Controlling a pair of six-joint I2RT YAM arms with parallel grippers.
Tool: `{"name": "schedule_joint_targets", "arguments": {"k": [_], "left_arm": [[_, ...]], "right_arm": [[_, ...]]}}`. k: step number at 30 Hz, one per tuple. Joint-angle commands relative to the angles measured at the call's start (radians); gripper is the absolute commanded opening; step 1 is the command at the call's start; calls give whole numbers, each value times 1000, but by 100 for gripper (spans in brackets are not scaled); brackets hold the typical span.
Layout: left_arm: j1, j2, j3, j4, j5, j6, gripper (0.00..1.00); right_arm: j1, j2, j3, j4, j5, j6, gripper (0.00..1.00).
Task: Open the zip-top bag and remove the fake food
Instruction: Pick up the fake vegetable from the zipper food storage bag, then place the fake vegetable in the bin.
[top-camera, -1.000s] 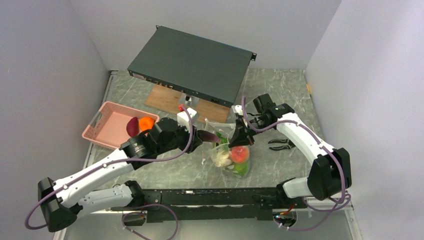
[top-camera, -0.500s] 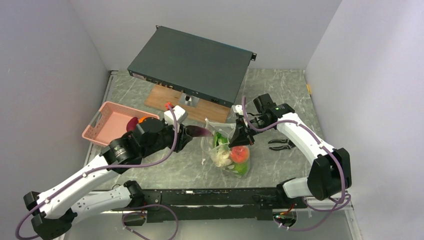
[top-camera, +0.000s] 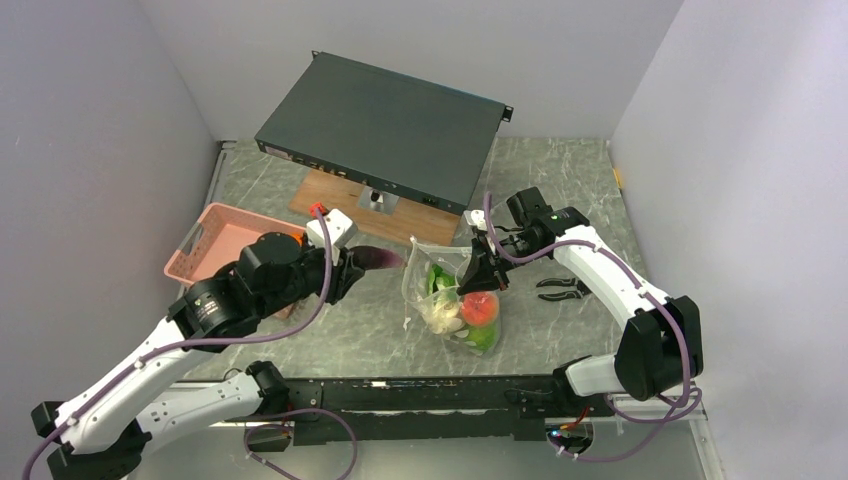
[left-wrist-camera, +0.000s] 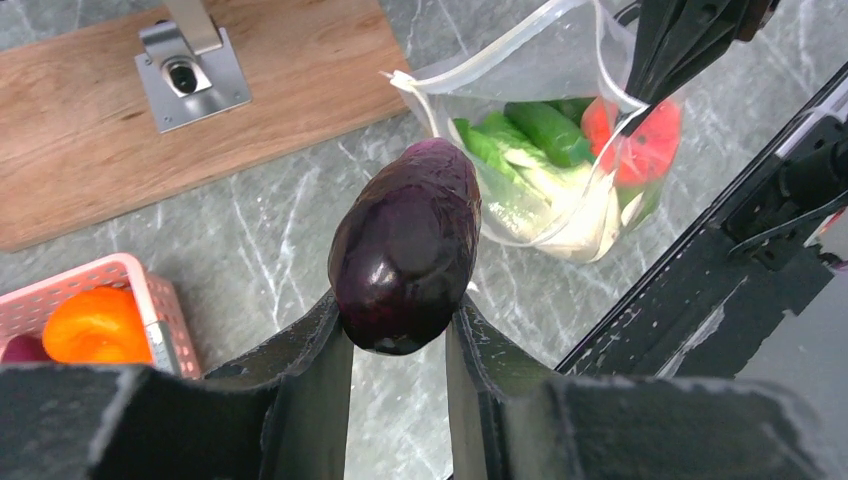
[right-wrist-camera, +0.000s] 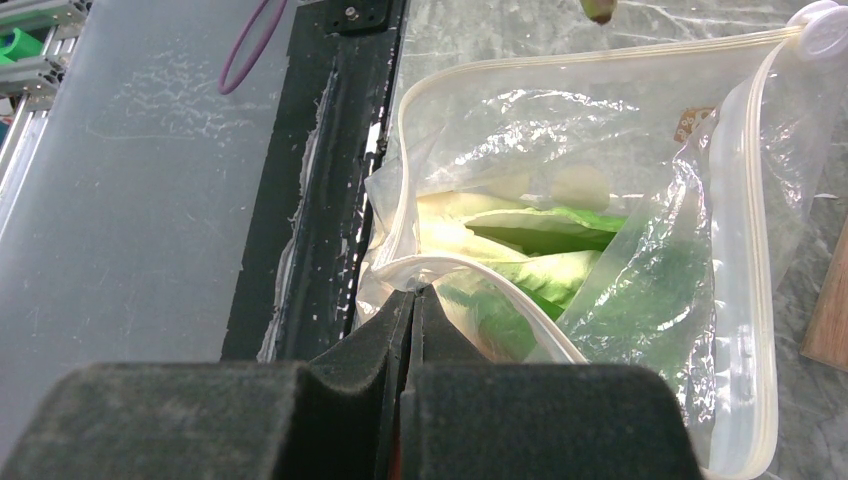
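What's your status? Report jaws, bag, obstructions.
Left jaws shut on purple eggplant, outside bag. Right jaws pinch bag rim, mouth open. Greens, red fruit inside. Path to basket looks open.

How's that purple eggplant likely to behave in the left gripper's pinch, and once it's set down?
Probably slippery: the eggplant has a glossy, rounded skin and the left gripper pinches only its near end, so it could pivot or squirt out. Likely rolls if laid on the flat table; the walls of the pink basket would stop that.
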Motion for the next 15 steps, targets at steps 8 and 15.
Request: {"name": "schedule_joint_targets", "arguments": {"k": [8,15], "left_arm": [[15,-4,117,-173,-117,88,0],[18,17,164,-276,-181,130,0]], "right_arm": [[-5,-10,4,17,-22,-23,0],[-4,-6,3,18,-21,-23,0]]}}
